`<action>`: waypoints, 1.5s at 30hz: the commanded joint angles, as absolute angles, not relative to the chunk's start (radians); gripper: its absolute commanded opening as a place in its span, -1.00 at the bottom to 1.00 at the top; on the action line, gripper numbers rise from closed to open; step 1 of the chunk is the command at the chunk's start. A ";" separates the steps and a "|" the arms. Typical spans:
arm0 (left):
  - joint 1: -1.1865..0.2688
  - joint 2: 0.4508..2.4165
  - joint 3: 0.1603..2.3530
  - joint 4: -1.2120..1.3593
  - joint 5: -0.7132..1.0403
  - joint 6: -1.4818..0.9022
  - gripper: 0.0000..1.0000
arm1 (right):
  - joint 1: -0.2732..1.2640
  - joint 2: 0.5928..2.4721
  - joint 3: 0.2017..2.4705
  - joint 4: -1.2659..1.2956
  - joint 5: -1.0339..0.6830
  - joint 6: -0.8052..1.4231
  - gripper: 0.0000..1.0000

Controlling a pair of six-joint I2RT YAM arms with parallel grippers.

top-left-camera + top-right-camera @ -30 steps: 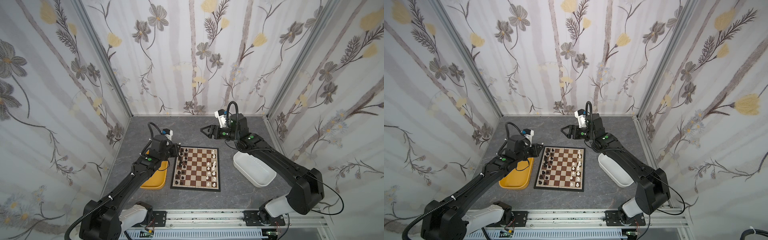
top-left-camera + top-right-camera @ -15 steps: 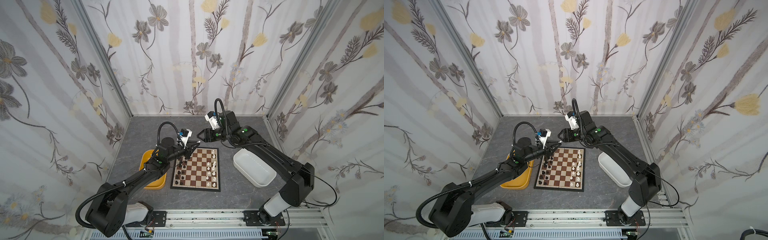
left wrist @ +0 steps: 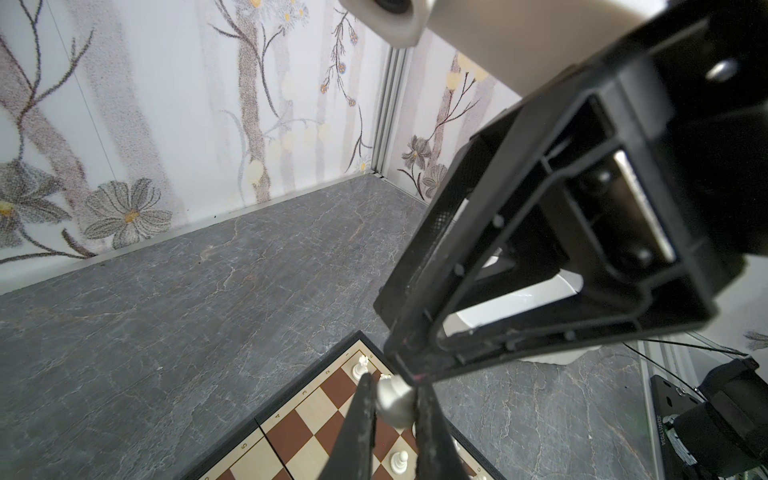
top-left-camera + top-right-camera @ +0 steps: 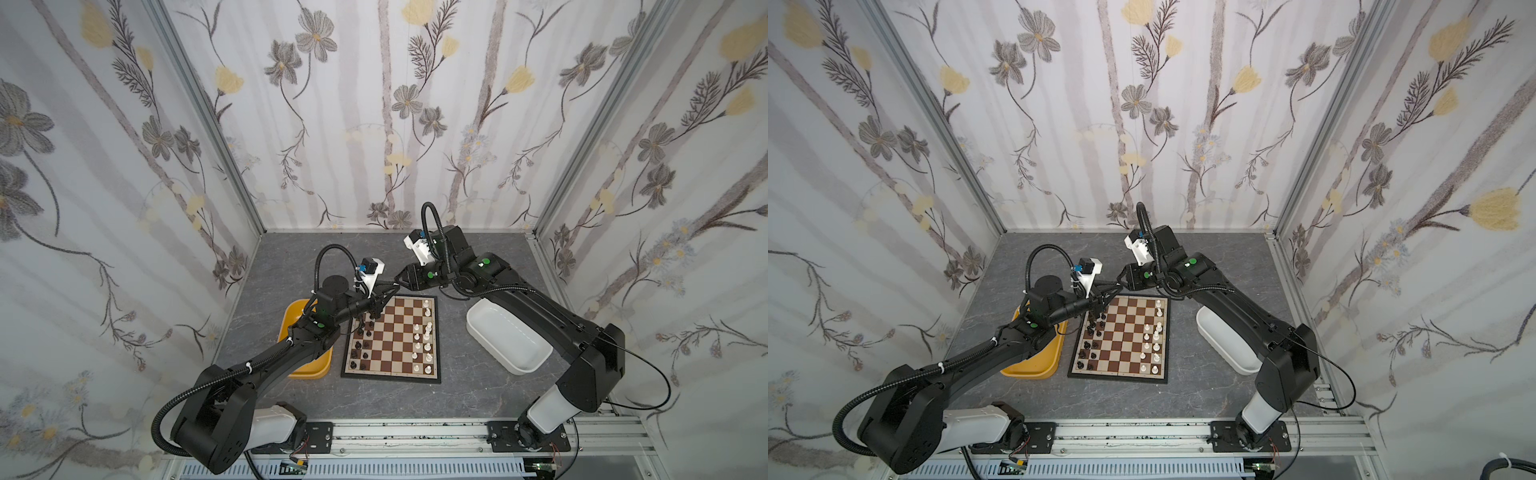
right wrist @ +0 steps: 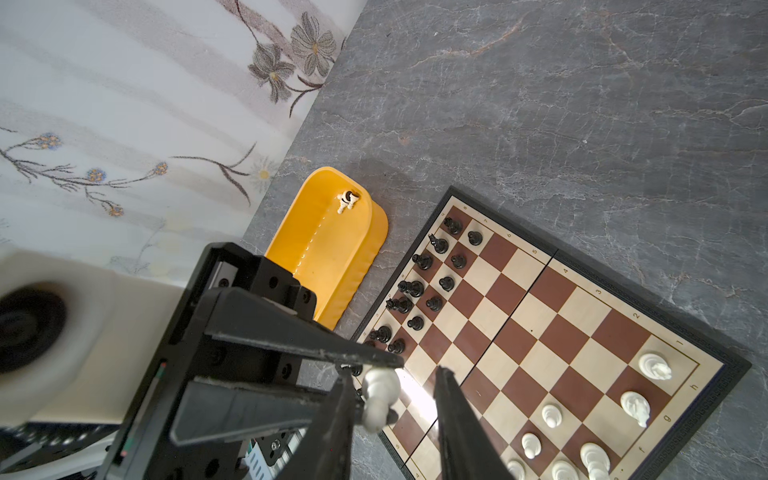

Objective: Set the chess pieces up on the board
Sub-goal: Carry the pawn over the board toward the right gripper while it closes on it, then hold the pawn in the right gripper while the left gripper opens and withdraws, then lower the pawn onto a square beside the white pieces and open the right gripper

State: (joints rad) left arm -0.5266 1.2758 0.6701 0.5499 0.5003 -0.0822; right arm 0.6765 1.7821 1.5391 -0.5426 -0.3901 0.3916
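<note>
Currently, for a handover, a white piece (image 3: 392, 401) pinched in the left gripper (image 3: 395, 386) is bracketed by the part-open right gripper (image 5: 392, 376), and closure seems needed next.

Grey marbled tabletop (image 4: 457, 399) noted, veined pale. Board (image 4: 395, 345) is laid flat near the middle. Yellow tub (image 4: 309, 368) is set just beside the board's left edge. White tub (image 4: 505, 336) is placed near the right edge, angled, not touching it.
</note>
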 commanded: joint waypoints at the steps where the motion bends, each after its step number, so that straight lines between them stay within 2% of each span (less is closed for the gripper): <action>1: -0.527 1.270 0.667 0.597 0.490 -0.078 -0.90 | 0.681 1.793 1.532 -0.534 -0.404 0.396 -0.38; 5: -0.526 1.270 0.667 0.595 0.488 -0.078 -0.90 | 0.683 1.787 1.516 -0.523 -0.410 0.402 -0.36; 10: -0.526 1.272 0.669 0.597 0.486 -0.082 -0.90 | 0.687 1.787 1.505 -0.515 -0.417 0.406 -0.44; 13: -0.526 1.270 0.667 0.598 0.481 -0.083 -0.90 | 0.687 1.789 1.501 -0.508 -0.429 0.407 -0.62; 17: -0.526 1.270 0.667 0.595 0.450 -0.084 -0.89 | 0.689 1.781 1.489 -0.503 -0.442 0.416 -0.97; 20: -0.525 1.276 0.680 0.574 0.431 -0.087 -0.73 | 0.686 1.763 1.477 -0.496 -0.438 0.425 -1.00; 23: -0.525 1.276 0.703 0.547 0.407 -0.127 -0.09 | 0.678 1.741 1.467 -0.479 -0.412 0.433 -1.00; 24: -0.525 1.270 0.712 0.523 0.397 -0.144 0.24 | 0.670 1.734 1.463 -0.472 -0.401 0.438 -1.00; 25: -0.525 1.264 0.722 0.486 0.386 -0.158 0.97 | 0.661 1.731 1.462 -0.467 -0.386 0.444 -1.00; 30: -0.511 1.122 0.789 0.056 0.256 -0.238 1.00 | 0.627 1.741 1.455 -0.479 -0.207 0.453 -1.00; 33: -0.462 1.011 0.806 -0.232 0.110 -0.348 1.00 | 0.649 1.803 1.495 -0.550 -0.070 0.421 -1.00; 35: -0.383 0.962 0.824 -0.383 0.147 -0.336 1.00 | 0.662 1.837 1.500 -0.566 -0.012 0.408 -1.00; 38: -0.269 0.916 0.796 -0.449 0.218 -0.347 1.00 | 0.674 1.918 1.519 -0.586 0.019 0.398 -1.00; 45: -0.264 0.971 0.801 -0.392 0.242 -0.363 1.00 | 0.687 2.073 1.551 -0.566 0.051 0.398 -1.00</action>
